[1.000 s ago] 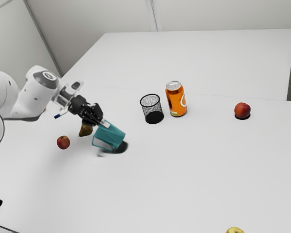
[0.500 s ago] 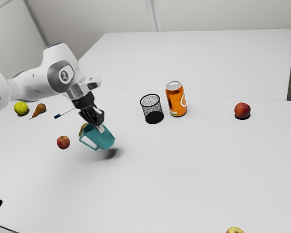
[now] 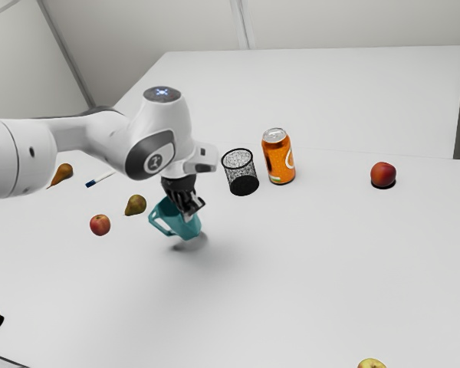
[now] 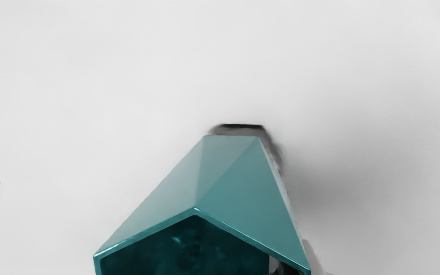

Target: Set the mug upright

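The gripper (image 3: 190,210) is closed on the wall of the teal mug (image 3: 185,229), 1 finger inside and 1 outside. The mug hangs tilted, low over the tabletop (image 3: 291,284), its handle toward the exterior view's left. Near it on that side lie a pear (image 3: 136,205) and a red apple (image 3: 100,225); toward the tabletop's far edge stand a mesh cup (image 3: 240,172) and an orange can (image 3: 279,159).

Mesh cup (image 3: 241,172) is seen just beside orange can (image 3: 279,158), with red fruit (image 3: 383,173), marker (image 3: 99,180) and pear (image 3: 136,205) placed well apart from it.
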